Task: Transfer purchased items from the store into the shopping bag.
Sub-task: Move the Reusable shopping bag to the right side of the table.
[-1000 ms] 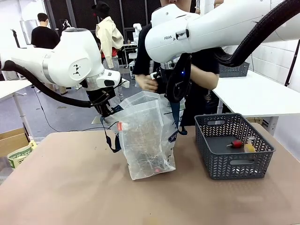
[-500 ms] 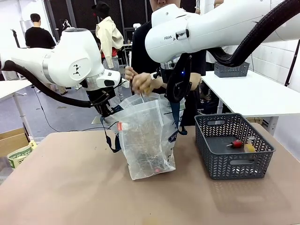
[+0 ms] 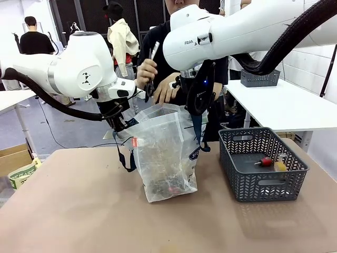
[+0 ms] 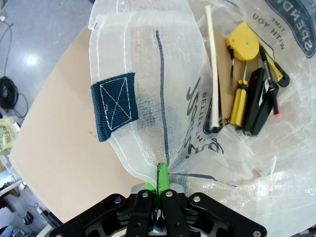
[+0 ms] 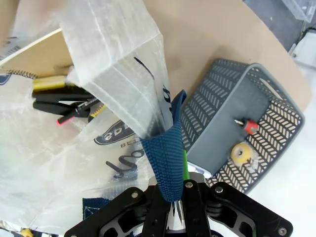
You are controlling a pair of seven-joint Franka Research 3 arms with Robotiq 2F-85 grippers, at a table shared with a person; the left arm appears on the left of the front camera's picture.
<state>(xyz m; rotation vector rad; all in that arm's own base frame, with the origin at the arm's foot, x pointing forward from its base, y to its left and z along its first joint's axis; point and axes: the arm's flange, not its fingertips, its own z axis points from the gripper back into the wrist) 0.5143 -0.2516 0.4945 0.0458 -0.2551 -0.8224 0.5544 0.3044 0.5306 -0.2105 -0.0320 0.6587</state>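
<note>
The shopping bag [image 3: 166, 150], clear plastic with navy straps, stands upright mid-table with its mouth held wide. My left gripper [image 3: 120, 126] is shut on its left rim; in the left wrist view the green pads [image 4: 159, 177] pinch the plastic edge near a navy strap patch [image 4: 114, 106]. My right gripper [image 3: 197, 110] is shut on the right navy strap [image 5: 168, 165]. Purchased items lie in the bag: a yellow tape measure [image 4: 243, 44], a yellow-handled screwdriver [image 4: 238, 101], black tools [image 4: 259, 101] and a white stick [image 4: 213, 69]. A person's hand [image 3: 149, 68] holds a slender item above the bag.
A dark grey mesh basket [image 3: 253, 184] stands right of the bag, holding a small red item [image 3: 266, 162] and a yellowish one [image 3: 280, 166]. Brown table surface lies open in front and to the left. A cardboard box [image 3: 13, 158] sits off the table's left edge.
The person's hands rose from the bag's mouth to above it, one now holding a slender item. Dark items now lie at the bag's bottom. Both arms stayed still.
</note>
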